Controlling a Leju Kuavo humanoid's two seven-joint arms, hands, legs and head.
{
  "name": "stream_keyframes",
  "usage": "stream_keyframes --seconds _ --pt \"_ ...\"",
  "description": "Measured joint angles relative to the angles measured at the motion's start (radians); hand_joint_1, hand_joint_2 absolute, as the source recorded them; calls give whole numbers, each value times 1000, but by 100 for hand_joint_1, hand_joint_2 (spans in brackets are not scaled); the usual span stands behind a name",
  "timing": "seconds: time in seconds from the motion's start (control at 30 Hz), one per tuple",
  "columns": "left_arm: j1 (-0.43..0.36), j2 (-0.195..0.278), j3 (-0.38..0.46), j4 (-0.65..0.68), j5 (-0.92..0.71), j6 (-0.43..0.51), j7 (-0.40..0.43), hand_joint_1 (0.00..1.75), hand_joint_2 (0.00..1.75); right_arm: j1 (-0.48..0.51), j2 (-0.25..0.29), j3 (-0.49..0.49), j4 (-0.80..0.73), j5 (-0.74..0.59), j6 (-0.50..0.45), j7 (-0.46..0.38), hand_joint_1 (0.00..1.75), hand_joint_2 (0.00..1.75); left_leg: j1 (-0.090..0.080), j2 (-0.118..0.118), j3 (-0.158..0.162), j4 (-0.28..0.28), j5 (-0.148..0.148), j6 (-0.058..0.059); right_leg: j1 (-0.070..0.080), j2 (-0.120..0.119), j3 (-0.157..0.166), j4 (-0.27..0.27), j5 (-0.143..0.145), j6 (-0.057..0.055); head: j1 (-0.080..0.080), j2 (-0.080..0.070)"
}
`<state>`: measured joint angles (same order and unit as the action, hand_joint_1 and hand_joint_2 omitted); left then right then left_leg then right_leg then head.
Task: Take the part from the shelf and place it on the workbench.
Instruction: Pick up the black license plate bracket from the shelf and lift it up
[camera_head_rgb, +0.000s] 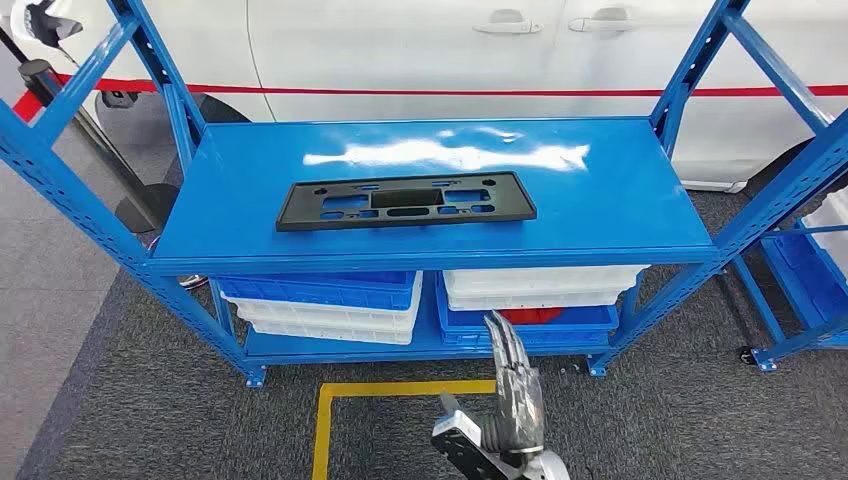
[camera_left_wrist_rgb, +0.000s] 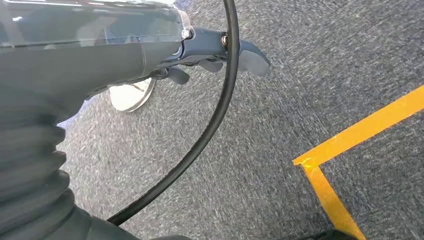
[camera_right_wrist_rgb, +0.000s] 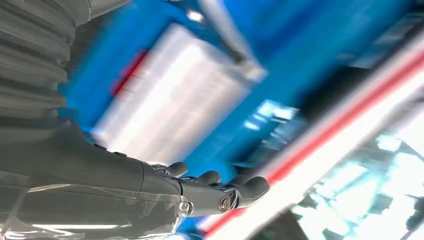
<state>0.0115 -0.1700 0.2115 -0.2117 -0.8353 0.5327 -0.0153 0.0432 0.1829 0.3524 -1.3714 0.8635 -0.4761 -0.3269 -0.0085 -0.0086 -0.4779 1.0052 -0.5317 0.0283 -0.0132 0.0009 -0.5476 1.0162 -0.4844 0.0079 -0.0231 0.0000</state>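
The part is a flat black rectangular plate (camera_head_rgb: 405, 200) with several cutouts, lying on the top board of the blue shelf (camera_head_rgb: 600, 190), near its front edge. My right hand (camera_head_rgb: 513, 385) rises in front of the shelf's lower tier, fingers stretched out and apart, holding nothing; it is well below and right of the plate. In the right wrist view the same hand (camera_right_wrist_rgb: 220, 192) shows straight fingers against a blurred blue shelf. My left hand (camera_left_wrist_rgb: 210, 50) hangs over grey carpet with its fingers loosely extended and nothing in it.
White and blue bins (camera_head_rgb: 330, 300) are stacked on the shelf's lower tier. A white car (camera_head_rgb: 450, 50) stands behind a red barrier belt. Yellow floor tape (camera_head_rgb: 330, 420) marks the carpet in front. A second blue rack (camera_head_rgb: 815, 270) stands at the right.
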Motion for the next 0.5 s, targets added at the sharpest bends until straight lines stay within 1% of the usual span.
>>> stream_keyframes --seconds 0.1,0.2,0.4,0.5 --pt "-2 4 -2 0 -10 -8 0 0 175 -50 0 47 9 -27 0 3 0 175 0 0 0 0 0 0 0 0 0 0 0 0 0 0" --pt "-5 9 -3 0 -22 -18 -3 0 175 -110 0 114 24 -95 4 -5 0 175 0 0 0 0 0 -1 0 0 0 1 0 0 0 0" --pt "-11 21 -1 0 -31 -31 -14 0 175 -201 1 250 52 -259 11 -55 0 175 0 -1 -1 0 0 -1 0 0 0 0 0 0 0 0" --pt "-11 26 9 0 -31 -31 -19 0 175 -226 -3 301 63 -288 -6 -80 0 175 0 0 0 0 0 -1 0 0 0 0 0 0 0 0"
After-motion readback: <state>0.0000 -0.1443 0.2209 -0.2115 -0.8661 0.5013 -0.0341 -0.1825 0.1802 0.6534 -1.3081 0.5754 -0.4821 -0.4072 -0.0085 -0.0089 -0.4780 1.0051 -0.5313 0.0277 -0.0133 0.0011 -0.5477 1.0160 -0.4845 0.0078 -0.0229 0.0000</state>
